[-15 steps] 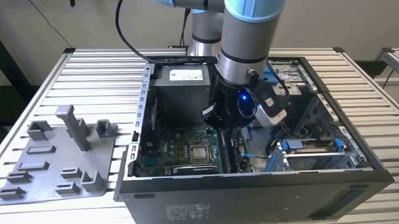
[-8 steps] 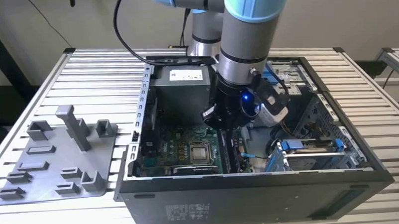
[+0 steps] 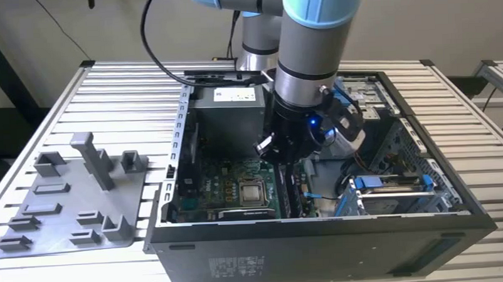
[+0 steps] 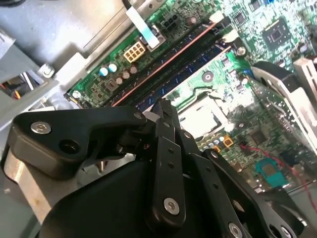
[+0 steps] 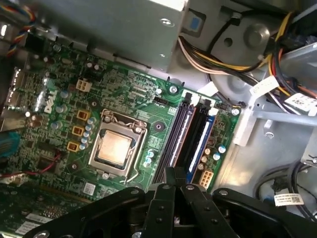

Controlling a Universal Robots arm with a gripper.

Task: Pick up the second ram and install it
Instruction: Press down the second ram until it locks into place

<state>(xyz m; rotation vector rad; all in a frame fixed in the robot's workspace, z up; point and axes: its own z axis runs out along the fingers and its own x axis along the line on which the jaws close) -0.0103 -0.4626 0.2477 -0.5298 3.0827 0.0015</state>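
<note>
Hand [image 5: 174,174], fingers together, hovers over motherboard [image 5: 124,94] memory slots [image 5: 190,136]; print unreadable.

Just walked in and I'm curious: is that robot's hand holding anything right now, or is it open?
Hand: closed, fingertips together above the memory slots of the motherboard; no stick visible between them.
</note>
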